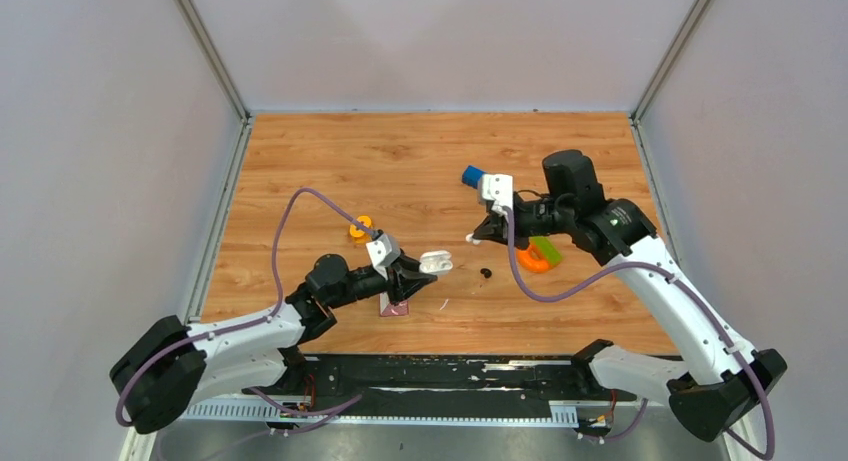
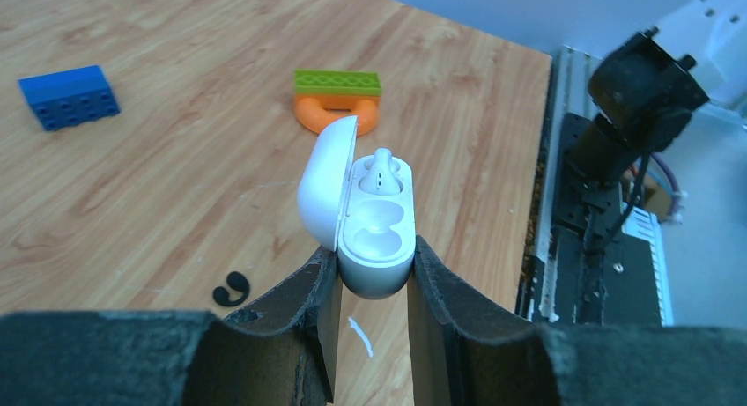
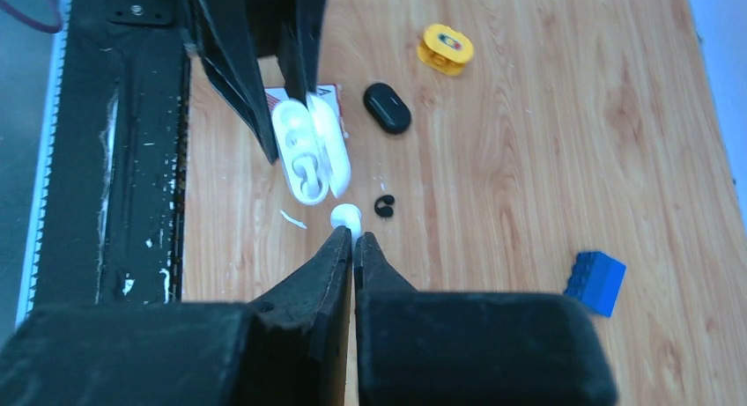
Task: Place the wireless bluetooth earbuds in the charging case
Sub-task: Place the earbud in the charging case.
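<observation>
My left gripper point(image 1: 425, 266) point(image 2: 374, 258) is shut on the white charging case point(image 2: 377, 239) point(image 1: 435, 262) point(image 3: 304, 155) and holds it above the table with its lid open. One white earbud point(image 2: 380, 170) sits in the far socket; the near socket is empty. My right gripper point(image 3: 354, 237) point(image 1: 478, 236) is shut on a second small white earbud point(image 3: 345, 217) at its tips, just right of the case. A tiny black C-shaped piece point(image 2: 231, 289) point(image 3: 384, 206) point(image 1: 486, 272) lies on the wood between the grippers.
A blue block point(image 1: 472, 175) point(image 2: 69, 96) point(image 3: 595, 283) lies at the back. An orange ring with a green brick point(image 2: 337, 102) point(image 1: 538, 256) sits under the right arm. Near the left arm are a yellow part point(image 3: 445, 49) point(image 1: 360, 227), a black oval point(image 3: 387, 107) and a red-white card point(image 1: 393, 306).
</observation>
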